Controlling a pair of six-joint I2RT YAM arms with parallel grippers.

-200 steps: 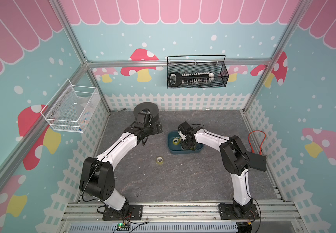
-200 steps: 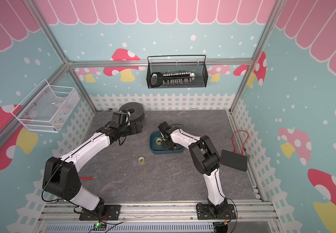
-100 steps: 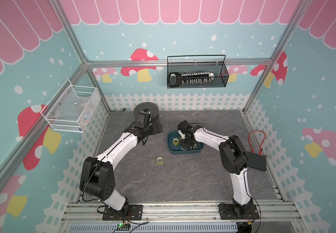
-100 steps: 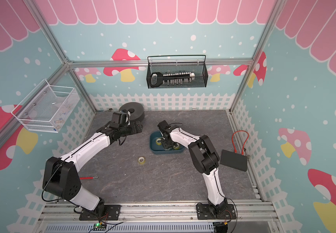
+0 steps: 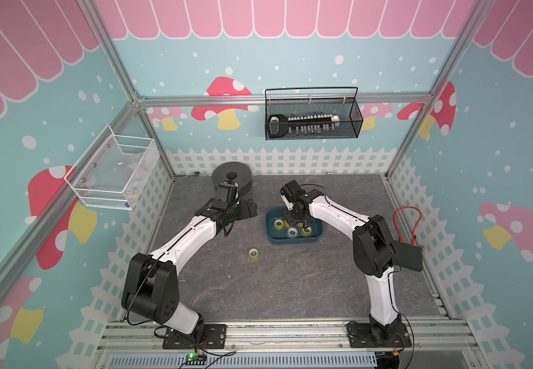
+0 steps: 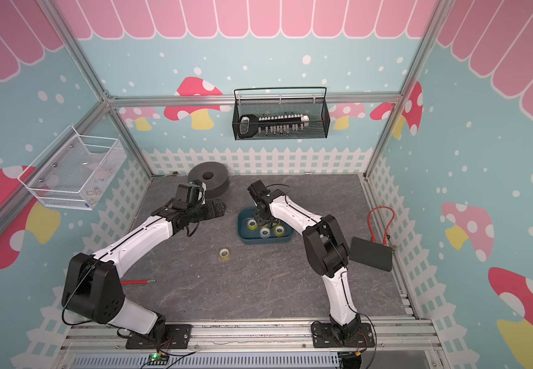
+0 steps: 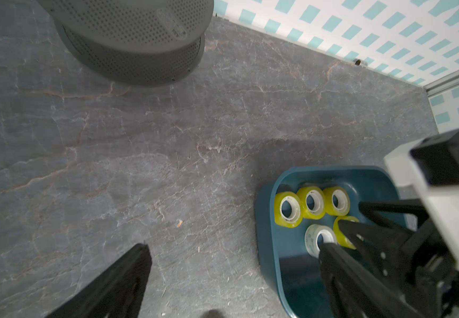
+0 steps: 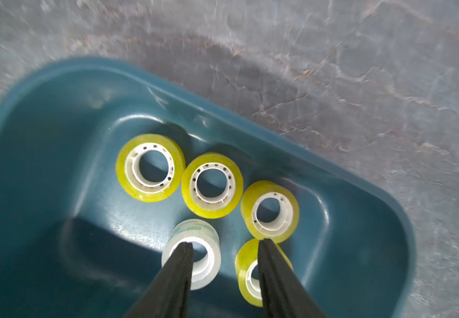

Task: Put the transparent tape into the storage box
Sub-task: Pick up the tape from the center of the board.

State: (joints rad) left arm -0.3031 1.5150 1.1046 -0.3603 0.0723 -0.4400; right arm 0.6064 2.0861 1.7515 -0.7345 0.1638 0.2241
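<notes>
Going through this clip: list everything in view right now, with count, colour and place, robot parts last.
storage box: one, dark teal, mid-table.
tape rolls in box: five; four yellowish, one clear-white.
loose tape roll: one, yellowish, on the table in front of the box.
round perforated unit: one, grey, back of table.
black wire basket: one, back wall, holds a tool set.
white mesh basket: one, side wall.
black box and orange cable: table edge.
red-handled tool: one.
left gripper: open, empty.
right gripper: open, over the box.
</notes>
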